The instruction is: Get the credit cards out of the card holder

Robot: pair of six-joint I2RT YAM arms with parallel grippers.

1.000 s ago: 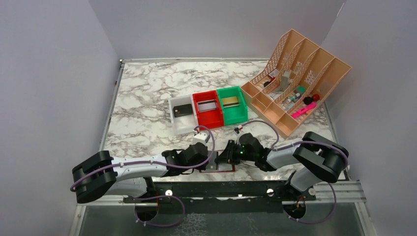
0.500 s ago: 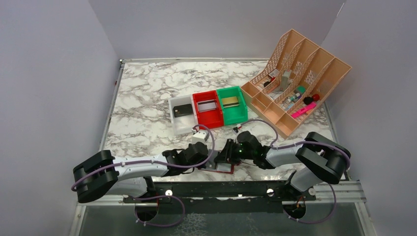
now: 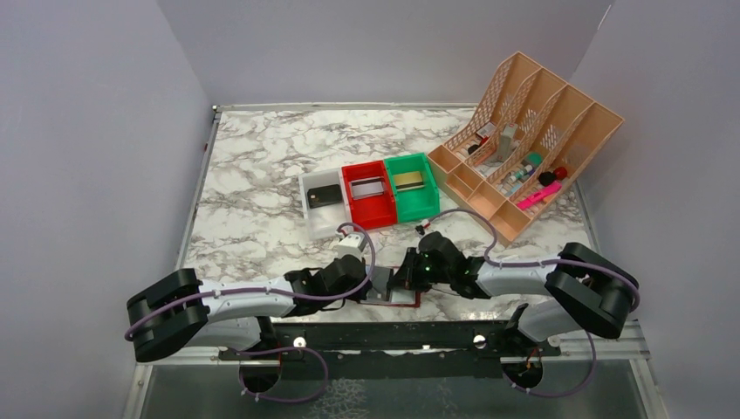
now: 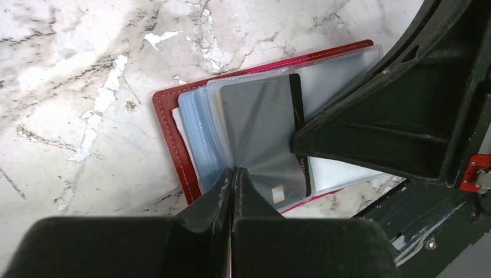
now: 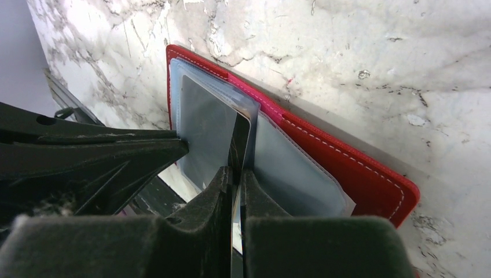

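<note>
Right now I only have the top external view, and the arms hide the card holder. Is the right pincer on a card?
Observer: Yes. The right pincer is shut on the edge of a black card.
Operator: Is that card free of its pocket?
Observer: No. Only a narrow strip is out; the rest sits inside a clear sleeve.
Operator: And the left pincer?
Observer: The left pincer is shut on that sleeve's edge, and the card holder lies open beneath it.
</note>
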